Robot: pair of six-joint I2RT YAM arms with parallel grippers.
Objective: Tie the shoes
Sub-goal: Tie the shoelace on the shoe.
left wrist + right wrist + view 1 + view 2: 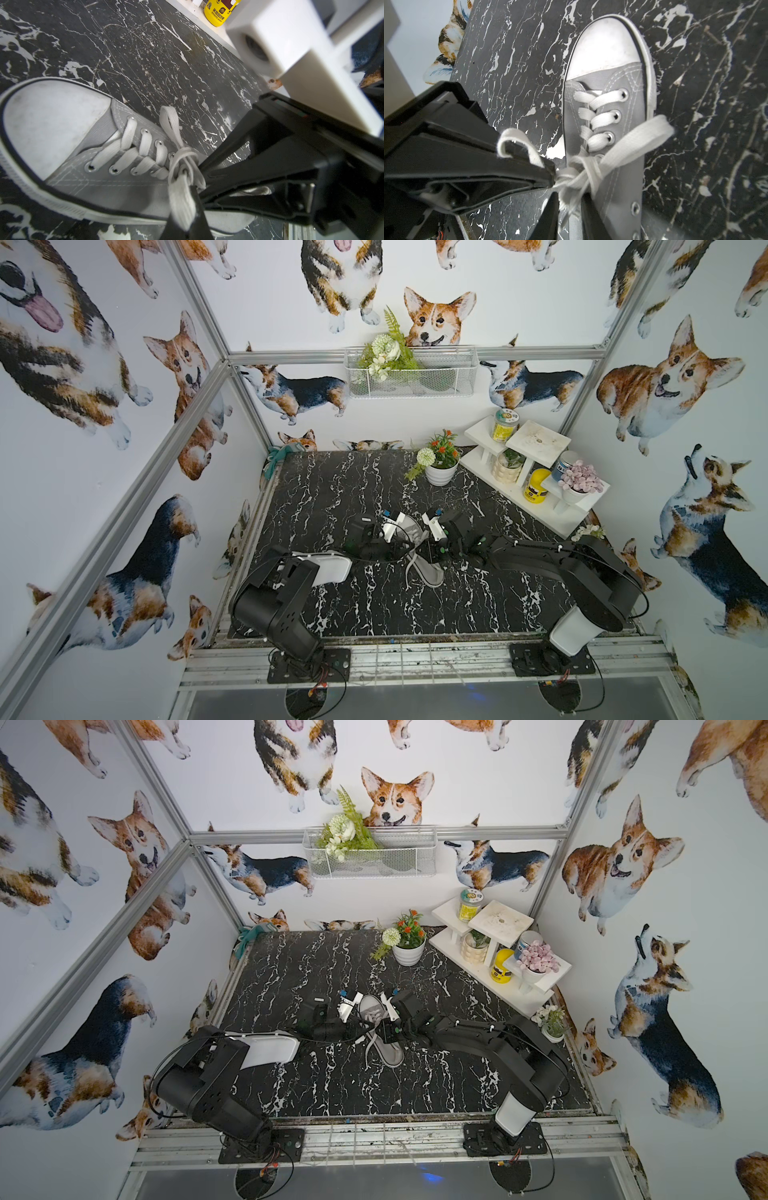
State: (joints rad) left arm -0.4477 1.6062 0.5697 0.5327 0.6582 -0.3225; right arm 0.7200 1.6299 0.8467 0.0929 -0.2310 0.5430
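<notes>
— Where was the shoe (430, 574)?
— Near the middle of the black marble worktop (374, 605), toe toward the back wall (257, 302), between both arms.
— And the left tool (552, 178)?
— Pressed together, pinching the white laces (145, 143) right at the knot (571, 172). One loop (508, 141) lay over it.
— The right tool (201, 180)?
— Narrowly spread just by the knot, with lace strands running through the gap. A second loop (643, 135) reached out past the shoe's edge.
</notes>
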